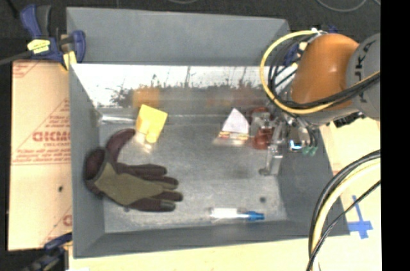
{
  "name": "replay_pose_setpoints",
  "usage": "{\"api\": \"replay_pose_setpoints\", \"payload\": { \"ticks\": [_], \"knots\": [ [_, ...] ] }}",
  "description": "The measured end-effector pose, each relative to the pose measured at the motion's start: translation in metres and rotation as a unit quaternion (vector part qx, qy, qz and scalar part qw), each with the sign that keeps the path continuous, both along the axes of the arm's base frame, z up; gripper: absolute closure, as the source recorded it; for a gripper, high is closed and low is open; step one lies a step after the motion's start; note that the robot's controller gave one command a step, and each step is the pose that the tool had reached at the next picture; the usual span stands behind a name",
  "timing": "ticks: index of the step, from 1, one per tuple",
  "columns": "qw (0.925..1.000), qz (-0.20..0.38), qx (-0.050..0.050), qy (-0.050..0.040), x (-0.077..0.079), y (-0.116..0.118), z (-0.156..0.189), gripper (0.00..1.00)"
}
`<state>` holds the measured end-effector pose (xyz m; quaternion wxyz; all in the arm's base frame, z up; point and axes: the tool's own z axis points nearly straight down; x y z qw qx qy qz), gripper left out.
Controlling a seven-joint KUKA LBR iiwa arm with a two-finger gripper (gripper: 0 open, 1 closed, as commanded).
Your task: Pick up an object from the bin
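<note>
Jaws hang near the right edge of the bin (179, 39), their spread impossible to tell; just left lies a red-brown thing (259, 136), then a white packet (235, 124).

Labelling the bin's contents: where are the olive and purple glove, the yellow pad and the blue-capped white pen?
Olive and purple fabric glove (125, 185): camera view, olive palm.
Yellow square pad (152, 121): camera view, flat top face.
White plastic pen with blue cap (232, 214): camera view, white barrel.
</note>
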<state>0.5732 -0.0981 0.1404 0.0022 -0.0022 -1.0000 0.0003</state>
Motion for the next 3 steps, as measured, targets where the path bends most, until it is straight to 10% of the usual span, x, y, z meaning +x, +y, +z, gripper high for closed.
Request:
{"api": "replay_pose_setpoints", "payload": {
  "ticks": [1, 3],
  "knots": [
    [1.0000, 0.001, -0.001, -0.0041, 0.002, 0.000, 0.005, 0.00],
    [0.9795, 0.201, 0.001, -0.0021, -0.086, 0.019, -0.035, 0.00]
  ]
}}
